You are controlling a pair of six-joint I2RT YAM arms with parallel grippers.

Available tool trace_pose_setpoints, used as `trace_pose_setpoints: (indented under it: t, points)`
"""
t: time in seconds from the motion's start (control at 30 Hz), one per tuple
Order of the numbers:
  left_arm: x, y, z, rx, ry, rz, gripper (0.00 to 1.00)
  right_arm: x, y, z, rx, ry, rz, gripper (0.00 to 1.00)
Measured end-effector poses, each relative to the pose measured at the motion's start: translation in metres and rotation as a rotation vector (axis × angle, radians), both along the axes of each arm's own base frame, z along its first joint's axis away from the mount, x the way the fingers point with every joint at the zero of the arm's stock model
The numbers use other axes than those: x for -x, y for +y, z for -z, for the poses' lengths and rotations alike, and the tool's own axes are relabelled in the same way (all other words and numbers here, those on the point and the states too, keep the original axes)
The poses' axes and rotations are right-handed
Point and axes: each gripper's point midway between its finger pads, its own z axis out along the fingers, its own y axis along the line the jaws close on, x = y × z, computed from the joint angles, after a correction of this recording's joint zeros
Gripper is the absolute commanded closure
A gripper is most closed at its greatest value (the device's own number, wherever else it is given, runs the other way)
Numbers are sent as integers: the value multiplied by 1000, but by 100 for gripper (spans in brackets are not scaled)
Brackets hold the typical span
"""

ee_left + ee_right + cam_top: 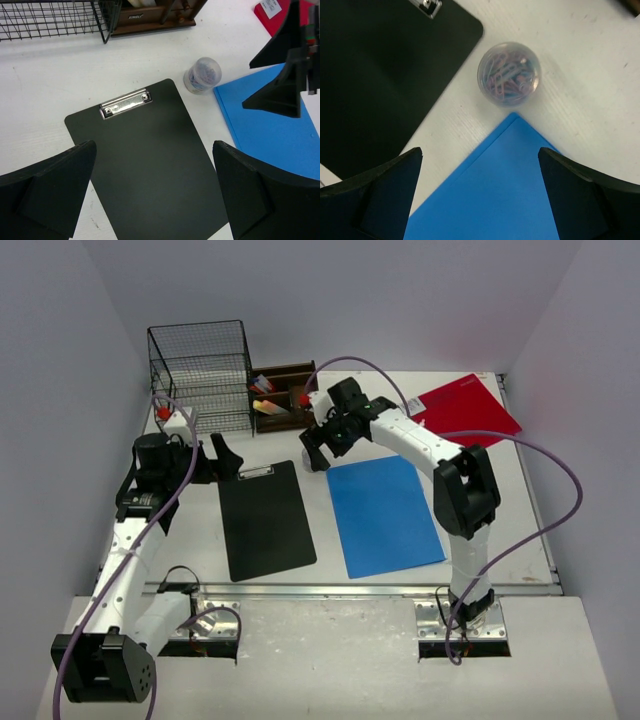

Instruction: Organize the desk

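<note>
- White tabletop (pixel 520 475) under everything, silver rail along the near edge.
- Left end effector (pixel 155 190) released, jaws wide apart, hovering over a black clipboard (pixel 145 165).
- Right end effector (pixel 480 192) likewise released and empty, hanging above a clear jar of paper clips (pixel 509 74) just beyond the far corner of a blue folder (pixel 515 150).
- Likely step: grasping the jar. Advance until centred between the jaws, descend straight, close gently on its sides, clear of folder and clipboard.
- Farther back, a wooden organizer (pixel 283 395), a probable home.

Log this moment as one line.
left jaws open, facing clipboard | right jaws open, near clip jar | nothing held | clip jar between clipboard and blue folder on desk
</note>
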Motion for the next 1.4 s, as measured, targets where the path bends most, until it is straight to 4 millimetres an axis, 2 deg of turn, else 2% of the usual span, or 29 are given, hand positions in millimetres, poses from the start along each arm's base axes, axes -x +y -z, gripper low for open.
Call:
trace_pose_setpoints:
  t: [0.1, 0.33, 0.57, 0.77, 0.83, 0.97, 1.17, 1.4]
  points:
    - [1, -1, 1, 4, -1, 5, 0, -3, 3, 15, 23, 50, 14, 1]
    - [3, -3, 8, 13, 14, 11, 0, -25, 13, 32, 35, 54, 42, 1]
    - [1, -4, 6, 28, 5, 11, 0, -40, 16, 65, 84, 53, 65, 1]
    - [1, -5, 11, 36, 9, 9, 0, -45, 20, 82, 123, 36, 66, 2]
    - [2, -5, 14, 39, 12, 7, 0, -44, 22, 82, 126, 30, 61, 7]
    - [3, -5, 20, 46, 26, 4, 0, -45, 28, 80, 122, 9, 47, 27]
    - [2, -6, 18, 52, 19, 1, 0, -46, 33, 79, 120, -10, 26, 56]
    - [1, -6, 17, 54, 15, 1, 0, -46, 32, 78, 124, -18, 8, 77]
